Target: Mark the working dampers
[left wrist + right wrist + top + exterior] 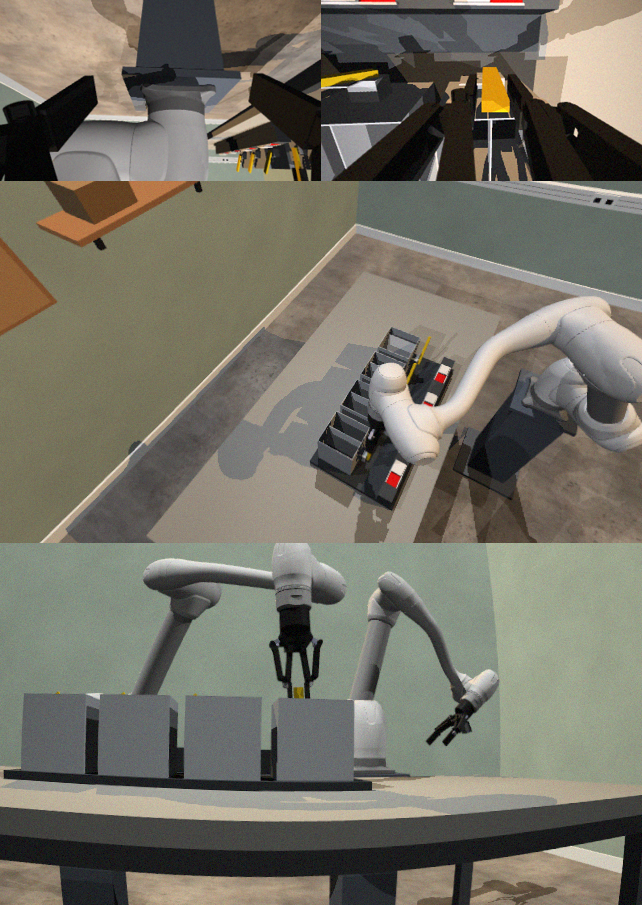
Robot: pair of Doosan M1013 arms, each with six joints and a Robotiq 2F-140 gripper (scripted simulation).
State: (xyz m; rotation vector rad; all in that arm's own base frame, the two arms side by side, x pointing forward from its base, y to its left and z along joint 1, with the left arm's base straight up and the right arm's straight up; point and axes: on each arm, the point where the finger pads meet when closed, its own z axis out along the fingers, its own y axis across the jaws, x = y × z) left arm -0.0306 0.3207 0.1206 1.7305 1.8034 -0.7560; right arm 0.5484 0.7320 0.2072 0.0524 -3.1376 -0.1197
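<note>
Four duct dampers (340, 456) (315, 740) (498, 119) line the worktop (200, 513) (500, 788) in your top view; the nearest's slider (393, 479) shows red. In the exterior view, your right end effector (369, 451) (298, 694) (492, 86) straddles its yellow lever (368, 456) (298, 692) (494, 93). Your left end effector (438, 742) (173, 88) gapes wide in its wrist view. The right wrist view shows partly open fingers, gaps beside the lever; take its flat sides, expecting stiffness and little weight.
</note>
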